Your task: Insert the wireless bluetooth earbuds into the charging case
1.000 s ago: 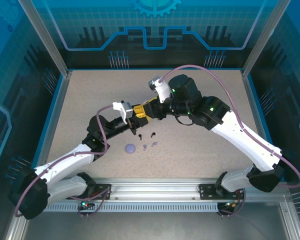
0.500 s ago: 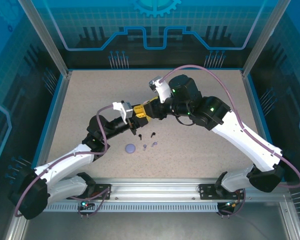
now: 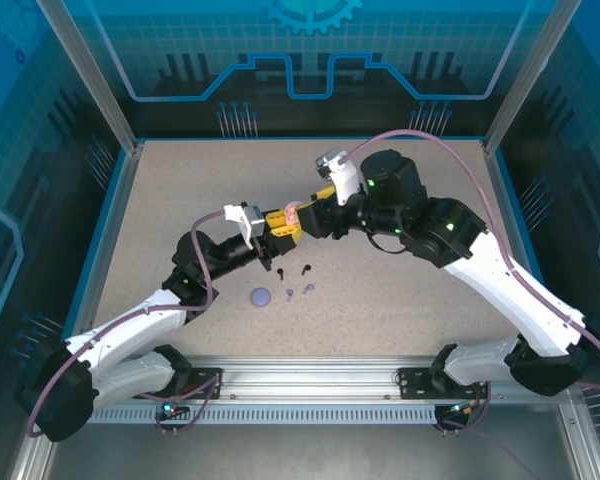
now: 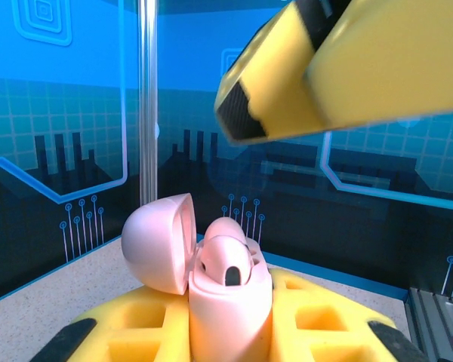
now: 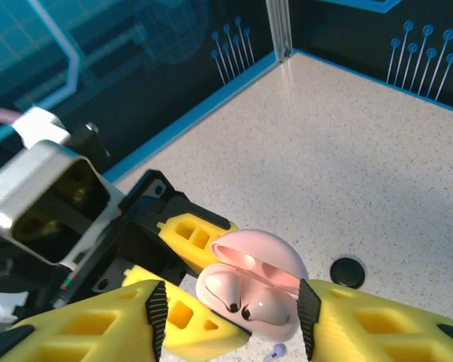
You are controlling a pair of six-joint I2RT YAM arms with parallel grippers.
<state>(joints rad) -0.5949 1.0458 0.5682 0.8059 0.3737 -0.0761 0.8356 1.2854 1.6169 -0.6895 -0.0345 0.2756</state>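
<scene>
**Pink pair seated; right pincer must clear without jarring the case**

Top external: Over the middle of the bench the left pincer (image 3: 281, 224) is clamped on the pink charging case (image 3: 292, 211) and holds it off the surface. The right pincer (image 3: 311, 210) is just beside it on the far-right side. Between the arms and the near edge lie the black earbuds (image 3: 281, 271), the lavender earbuds (image 3: 309, 287) and a closed lavender case (image 3: 261, 296), all loose on the bench.

Left wrist: The case stands upright between this pincer's yellow fingers with its lid (image 4: 160, 241) swung open to the left. One of the pink earbuds (image 4: 227, 261) sits in its well. A yellow finger of the right pincer hangs above, apart from the case.

Right wrist: Both pink buds lie in the open case. This pincer's jaws stand apart, one on each side of the case, and hold nothing. A round black case (image 5: 347, 272) rests on the bench beyond.

Judgement: the step is letting go after seating the pink pair. To do it well:
- Back the right pincer off along its own line, with the jaws wide enough that neither pad brushes the lid or the case wall.
- Keep the left grip firm and level so the buds do not tip out.
- Check that both stems sit flush before anything presses the lid.
</scene>
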